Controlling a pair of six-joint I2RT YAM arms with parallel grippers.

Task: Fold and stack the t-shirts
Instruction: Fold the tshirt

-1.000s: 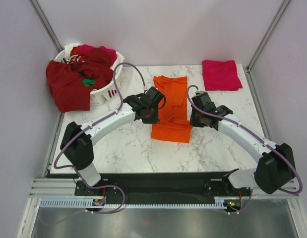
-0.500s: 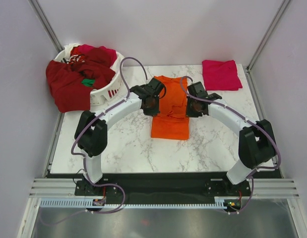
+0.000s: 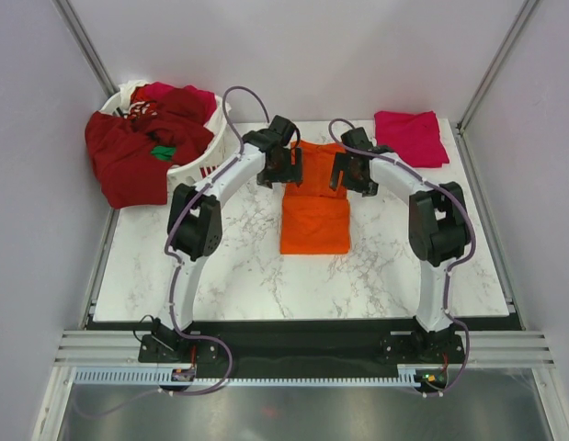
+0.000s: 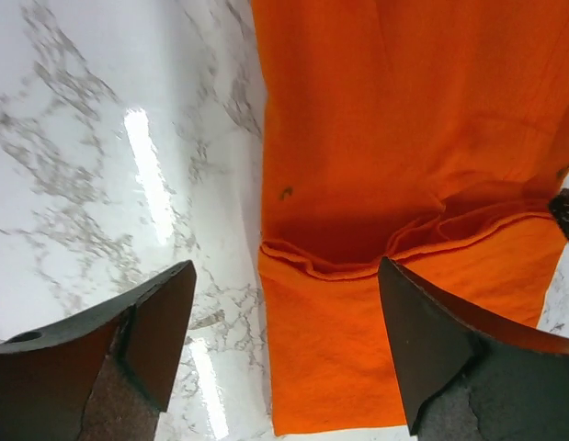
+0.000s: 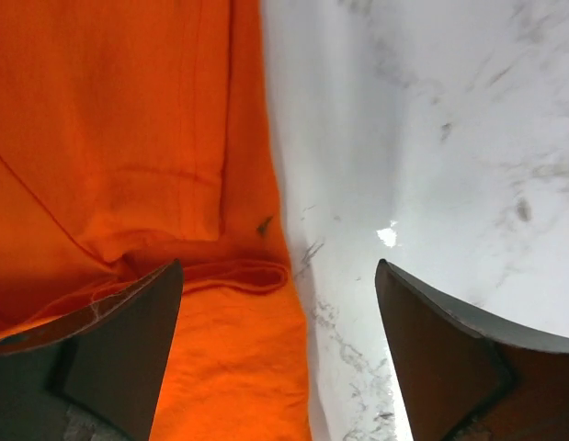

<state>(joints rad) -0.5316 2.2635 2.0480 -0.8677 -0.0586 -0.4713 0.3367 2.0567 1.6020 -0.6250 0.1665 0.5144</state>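
Left wrist view: left fingers (image 4: 128, 358) apart astride the orange t-shirt (image 4: 403, 138) edge; right fingers (image 5: 449, 358) likewise.

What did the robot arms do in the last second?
The left gripper and right gripper both slid away from their bases toward the orange shirt's far end, holding the shirt's edge, then opened to let it go. The pink shirt and basket stayed put.

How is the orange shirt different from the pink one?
The orange shirt is a long strip, partly folded; the pink shirt is a squarish packet. The orange shirt lies in the middle; the pink shirt sits at the far right corner. Both lie on the table.
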